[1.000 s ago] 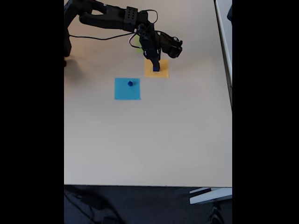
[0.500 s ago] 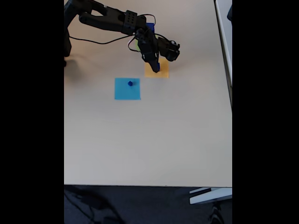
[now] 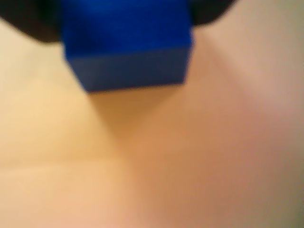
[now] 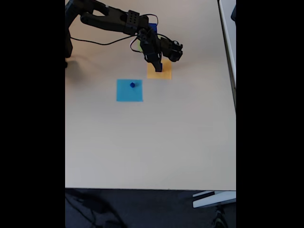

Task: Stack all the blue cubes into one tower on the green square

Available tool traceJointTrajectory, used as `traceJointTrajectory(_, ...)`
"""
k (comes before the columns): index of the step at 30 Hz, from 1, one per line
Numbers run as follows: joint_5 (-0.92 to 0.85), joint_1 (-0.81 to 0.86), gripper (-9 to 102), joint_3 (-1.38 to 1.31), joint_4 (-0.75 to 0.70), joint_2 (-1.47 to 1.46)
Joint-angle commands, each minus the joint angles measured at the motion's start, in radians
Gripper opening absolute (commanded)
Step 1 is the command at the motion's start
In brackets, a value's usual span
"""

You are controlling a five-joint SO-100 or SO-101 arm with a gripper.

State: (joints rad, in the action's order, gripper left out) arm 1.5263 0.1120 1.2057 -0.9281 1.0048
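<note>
In the fixed view a flat light blue paper square (image 4: 129,90) carries a small blue cube (image 4: 132,85); right of it, the tool (image 4: 158,68) grips a solid, sharp-edged blue cube (image 3: 127,45) over the orange-yellow square (image 4: 160,72) on the smooth beige tabletop (image 4: 152,142).

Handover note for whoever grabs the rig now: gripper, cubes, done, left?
Gripper: shut on a dark blue solid cube, held just above the orange-yellow paper square.
Small dark blue cube: sits on the light blue paper square.
Another blue cube shows behind the black arm, with a sliver of the lime green paper square nearby; its seat is hidden.
Done: cannot confirm any stacking.
Left: carry the held cube, then the small one, to the green square.
</note>
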Motion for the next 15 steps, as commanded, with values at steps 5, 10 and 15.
traceJointTrajectory(5, -0.055, -0.005, 0, -0.17, -0.129, 0.152)
traceJointTrajectory(10, -0.063, -0.009, 0, -0.391, -0.284, 0.15)
traceJointTrajectory(15, 0.008, -0.064, 0, -0.514, -0.354, 0.147)
